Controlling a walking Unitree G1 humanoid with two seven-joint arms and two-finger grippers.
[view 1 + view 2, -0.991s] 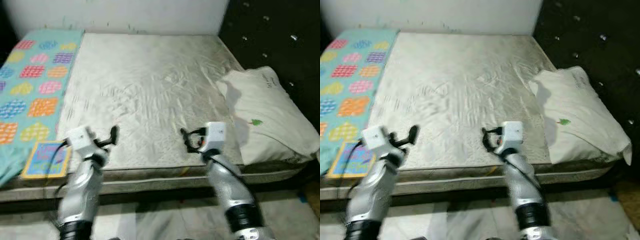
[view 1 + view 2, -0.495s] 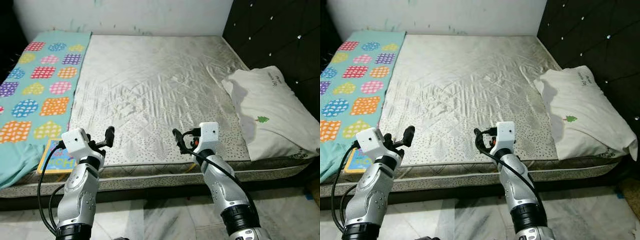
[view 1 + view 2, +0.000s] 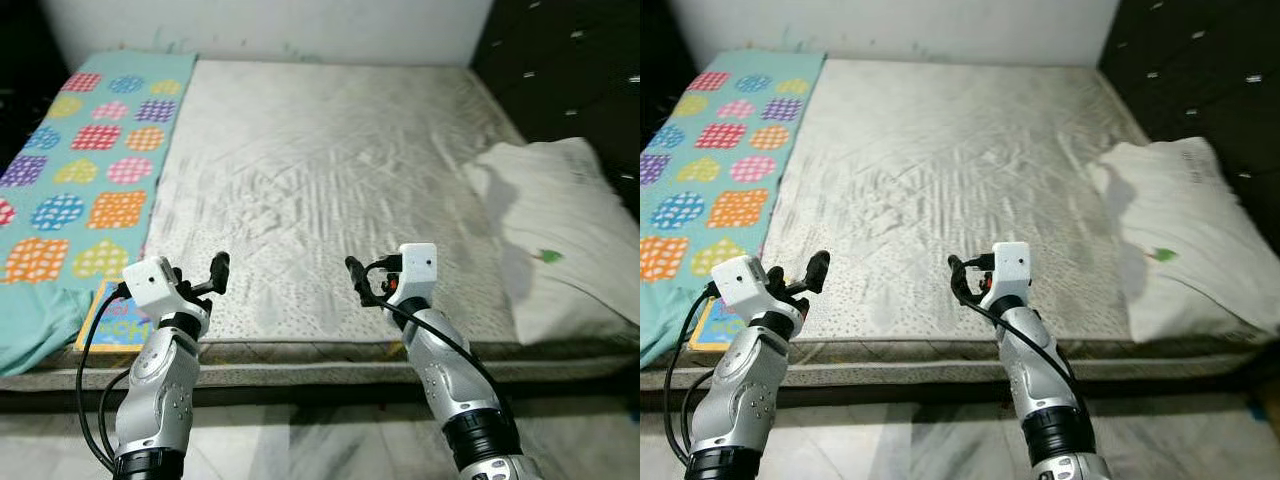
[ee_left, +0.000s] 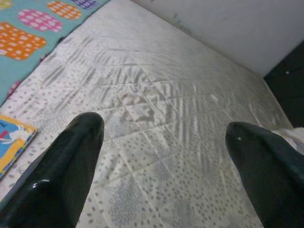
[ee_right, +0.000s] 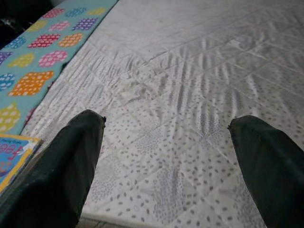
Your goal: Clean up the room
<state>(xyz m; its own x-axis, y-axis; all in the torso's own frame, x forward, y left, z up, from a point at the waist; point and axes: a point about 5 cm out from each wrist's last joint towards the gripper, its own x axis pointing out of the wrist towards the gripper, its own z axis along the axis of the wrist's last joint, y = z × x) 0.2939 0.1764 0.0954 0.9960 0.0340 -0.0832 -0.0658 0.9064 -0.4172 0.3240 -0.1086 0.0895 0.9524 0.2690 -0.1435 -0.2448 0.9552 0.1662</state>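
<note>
Before me lies a bed with a white quilted mattress [image 3: 330,170]. A teal blanket [image 3: 85,170] with coloured patches covers its left side. A children's book [image 3: 112,318] with a yellow border rests at the front left edge, by the blanket. On the right end lies a white pillow [image 3: 570,235]. My left gripper [image 3: 216,274] hovers over the front edge, just right of the book, open and empty [image 4: 164,128]. My right gripper [image 3: 357,280] is held over the front middle of the mattress, open with nothing between its fingers [image 5: 166,123].
A black tufted headboard [image 3: 570,60] stands along the right side. A white wall [image 3: 270,25] runs behind the bed. Pale marbled floor [image 3: 300,445] lies below the bed's front edge, between my arms.
The whole picture has slid to the right, so the camera has turned left; the pillow now sits nearer the right border. Both arms have moved along with the camera.
</note>
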